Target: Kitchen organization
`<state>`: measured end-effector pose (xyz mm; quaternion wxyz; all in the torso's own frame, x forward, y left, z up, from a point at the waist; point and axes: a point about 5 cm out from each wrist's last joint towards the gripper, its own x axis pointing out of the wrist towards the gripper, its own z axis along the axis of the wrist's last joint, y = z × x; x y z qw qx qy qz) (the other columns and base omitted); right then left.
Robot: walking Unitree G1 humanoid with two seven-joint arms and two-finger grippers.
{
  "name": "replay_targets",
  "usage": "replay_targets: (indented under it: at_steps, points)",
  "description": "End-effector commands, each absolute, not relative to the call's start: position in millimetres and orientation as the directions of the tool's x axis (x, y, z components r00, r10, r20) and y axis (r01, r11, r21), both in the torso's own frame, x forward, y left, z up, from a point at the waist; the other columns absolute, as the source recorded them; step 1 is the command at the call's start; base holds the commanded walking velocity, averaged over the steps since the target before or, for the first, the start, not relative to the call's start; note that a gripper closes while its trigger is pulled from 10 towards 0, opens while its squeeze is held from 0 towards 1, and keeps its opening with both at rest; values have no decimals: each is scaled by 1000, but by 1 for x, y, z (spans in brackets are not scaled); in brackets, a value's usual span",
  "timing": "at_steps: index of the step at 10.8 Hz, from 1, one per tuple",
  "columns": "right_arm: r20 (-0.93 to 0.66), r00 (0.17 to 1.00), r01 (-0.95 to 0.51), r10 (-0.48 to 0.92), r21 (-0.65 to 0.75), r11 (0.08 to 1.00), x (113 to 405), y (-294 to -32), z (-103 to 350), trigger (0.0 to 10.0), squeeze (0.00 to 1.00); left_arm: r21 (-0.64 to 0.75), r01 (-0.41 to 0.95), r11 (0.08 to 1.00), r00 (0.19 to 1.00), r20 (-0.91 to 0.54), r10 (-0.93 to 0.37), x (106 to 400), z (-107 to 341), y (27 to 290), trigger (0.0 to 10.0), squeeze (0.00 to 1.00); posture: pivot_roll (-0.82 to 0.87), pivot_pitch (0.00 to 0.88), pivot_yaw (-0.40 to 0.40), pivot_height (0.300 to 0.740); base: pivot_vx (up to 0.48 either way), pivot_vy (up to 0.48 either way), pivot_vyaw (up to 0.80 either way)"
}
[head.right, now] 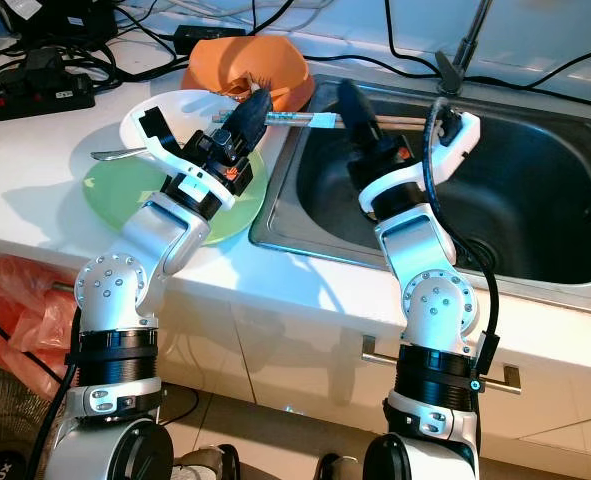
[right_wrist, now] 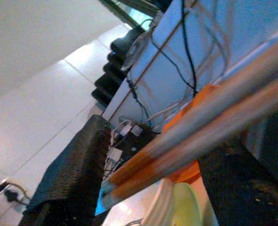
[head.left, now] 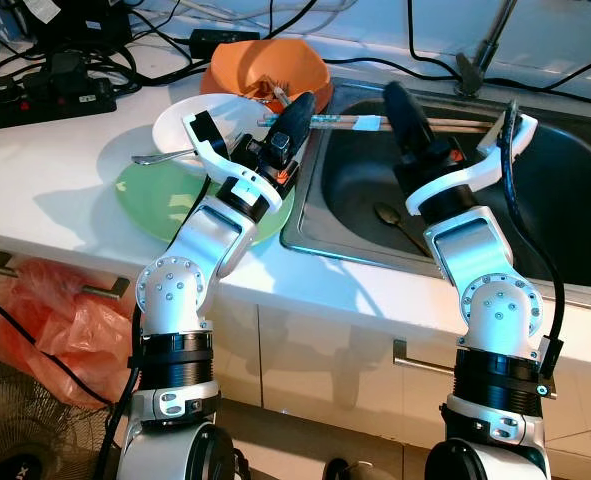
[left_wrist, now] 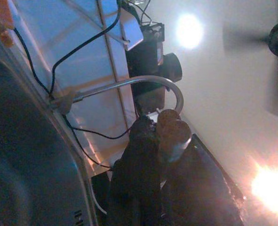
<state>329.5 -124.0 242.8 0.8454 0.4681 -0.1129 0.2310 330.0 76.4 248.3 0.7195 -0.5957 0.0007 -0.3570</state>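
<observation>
A pair of chopsticks (head.left: 355,122) is held level above the left side of the steel sink (head.left: 307,236), its far end reaching toward the orange bowl (head.left: 265,68). My left gripper (head.left: 300,112) is shut on the chopsticks near the bowl; their round ends (left_wrist: 171,129) show at its fingertips. My right gripper (head.left: 400,105) hovers over the sink, open. The chopsticks (right_wrist: 200,132) run across from one of its fingers to the other. A white plate (head.left: 190,120) rests on a green plate (head.left: 155,205) under the left arm.
A spoon (head.left: 160,157) lies on the white plate and another spoon (head.left: 390,216) in the sink basin. Power strips (head.left: 45,95) and cables crowd the back of the counter. A red plastic bag (head.left: 45,310) hangs from the cabinet handle.
</observation>
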Motion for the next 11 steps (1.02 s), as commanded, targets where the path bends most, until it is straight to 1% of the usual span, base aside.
replay_targets:
  at_steps: [1,6,8,9,10,11]
  points:
    - [414,871,-491,263,736,467,331,-128,246,0,0,-877,475,-69,730,436,-526,322,241,54,0,0,81,132,-14,740,0,0,0]
    - [404,888,-459,219,743,488,334,-134,246,0,0,-888,457,-60,744,418,-521,323,239,55,0,0,79,128,-12,740,0,0,0]
    - [403,891,-451,208,743,495,334,-136,246,0,0,-904,428,-18,765,372,-526,327,234,54,0,0,78,127,-11,740,0,0,0]
    - [398,894,-446,206,742,500,335,-137,246,0,0,-889,457,-9,740,386,-551,325,236,54,8863,0,75,127,-14,740,0,0,0]
    - [396,895,-443,204,744,500,335,-137,245,0,0,-891,454,-8,744,384,-547,325,236,55,10000,0,76,126,-14,740,0,0,0]
    - [394,896,-441,203,746,500,335,-138,245,0,0,-906,423,10,768,353,-535,328,231,58,10000,1000,75,125,-14,740,0,0,0]
